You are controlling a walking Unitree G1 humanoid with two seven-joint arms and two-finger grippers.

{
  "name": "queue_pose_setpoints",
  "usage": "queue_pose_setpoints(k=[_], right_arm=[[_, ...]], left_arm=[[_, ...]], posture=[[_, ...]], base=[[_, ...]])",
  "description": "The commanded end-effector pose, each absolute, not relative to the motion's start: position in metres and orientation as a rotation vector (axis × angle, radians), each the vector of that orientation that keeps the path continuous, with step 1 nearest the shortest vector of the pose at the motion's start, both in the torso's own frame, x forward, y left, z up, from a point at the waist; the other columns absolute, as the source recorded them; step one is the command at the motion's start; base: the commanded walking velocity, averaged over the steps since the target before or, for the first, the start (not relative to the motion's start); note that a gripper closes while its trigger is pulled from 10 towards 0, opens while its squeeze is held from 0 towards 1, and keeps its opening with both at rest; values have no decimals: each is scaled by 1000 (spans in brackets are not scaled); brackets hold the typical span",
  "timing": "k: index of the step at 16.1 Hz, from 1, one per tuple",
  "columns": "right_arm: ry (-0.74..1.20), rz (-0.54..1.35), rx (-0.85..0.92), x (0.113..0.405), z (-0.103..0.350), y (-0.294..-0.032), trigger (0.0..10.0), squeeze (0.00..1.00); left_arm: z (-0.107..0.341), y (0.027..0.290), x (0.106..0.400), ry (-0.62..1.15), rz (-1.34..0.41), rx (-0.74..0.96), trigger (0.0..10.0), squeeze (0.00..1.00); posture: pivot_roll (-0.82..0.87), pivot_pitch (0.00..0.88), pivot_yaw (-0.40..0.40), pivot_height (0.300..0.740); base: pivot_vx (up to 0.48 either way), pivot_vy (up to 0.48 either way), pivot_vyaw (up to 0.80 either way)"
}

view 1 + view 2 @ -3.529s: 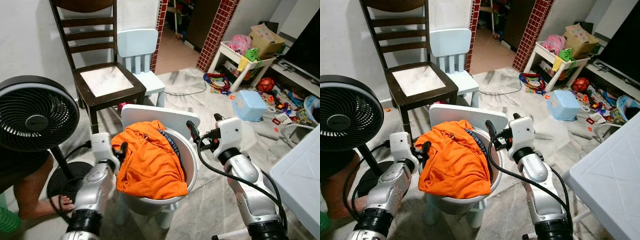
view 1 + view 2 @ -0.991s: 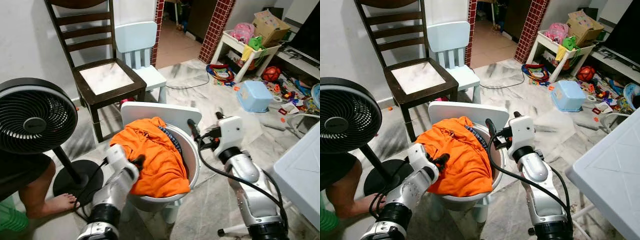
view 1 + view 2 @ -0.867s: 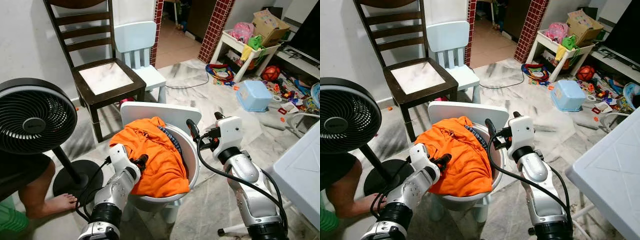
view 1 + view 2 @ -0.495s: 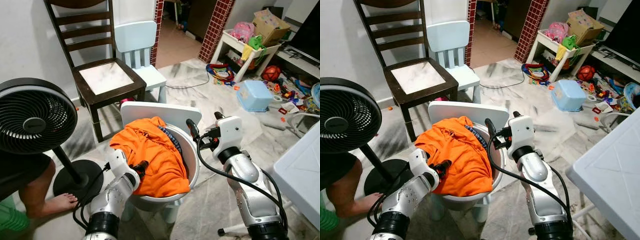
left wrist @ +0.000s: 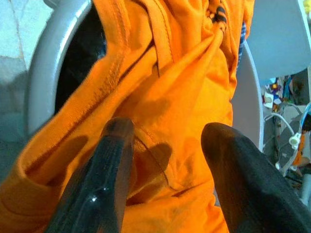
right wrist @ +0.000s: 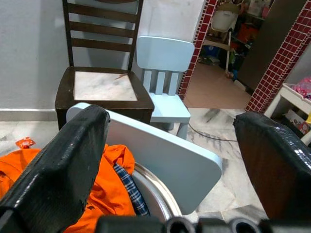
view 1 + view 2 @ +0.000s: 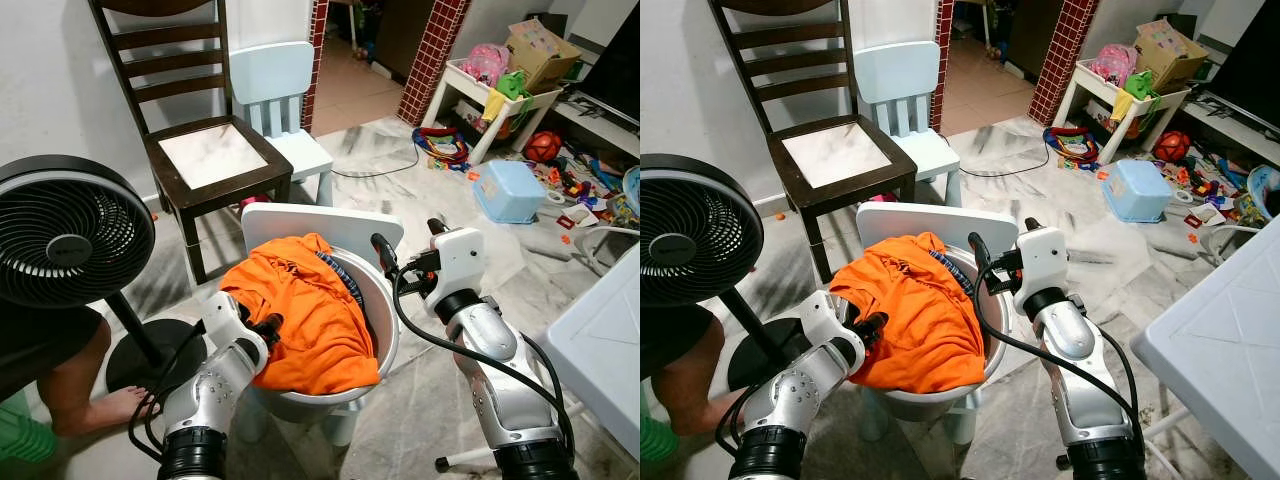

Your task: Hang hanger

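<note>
Left claw [image 5: 163, 145] spread wide, both fingers just above orange garment [image 7: 305, 315] heaped over rim of white basin [image 7: 385, 330] on small white chair [image 7: 320, 222]. Right claw [image 6: 170, 160] agape above basin's far rim, gripping nothing. Hanger not discernible. Since half-second ago, left claw shifted slightly left; right arm unchanged.

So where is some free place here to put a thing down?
The dark chair's seat is bare, and so is the small blue chair's seat beside it. The floor between the chairs and the toy shelf is open too. The tub is full of orange cloth, and toys crowd the right.
</note>
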State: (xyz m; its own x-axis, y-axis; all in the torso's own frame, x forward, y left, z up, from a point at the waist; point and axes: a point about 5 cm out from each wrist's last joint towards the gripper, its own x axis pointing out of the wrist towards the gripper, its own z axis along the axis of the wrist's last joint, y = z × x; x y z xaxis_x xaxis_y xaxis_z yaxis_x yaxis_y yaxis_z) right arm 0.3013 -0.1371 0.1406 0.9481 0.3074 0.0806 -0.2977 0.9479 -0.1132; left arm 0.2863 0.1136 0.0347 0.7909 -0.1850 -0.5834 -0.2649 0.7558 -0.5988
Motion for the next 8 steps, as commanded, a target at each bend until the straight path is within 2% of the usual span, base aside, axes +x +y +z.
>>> queue_pose_setpoints(k=[1, 5, 6, 8], right_arm=[[-96, 306, -110, 303, 141, -139, 10000, 0], [-97, 308, -110, 303, 141, -139, 10000, 0], [-98, 310, -110, 304, 141, -138, 10000, 0], [-101, 311, -111, 304, 142, -138, 10000, 0]], left_arm=[[22, 96, 270, 740, 48, -787, 0, 0], [22, 96, 270, 743, 50, -789, 0, 0], [19, 95, 271, 768, 40, -783, 10000, 0], [14, 92, 271, 809, 10, -766, 10000, 0]], posture=[[-49, 70, -127, 740], [-49, 70, -127, 740], [-50, 65, -124, 740], [-51, 65, -123, 740]], base=[[0, 0, 0], [0, 0, 0], [0, 0, 0], [0, 0, 0]])
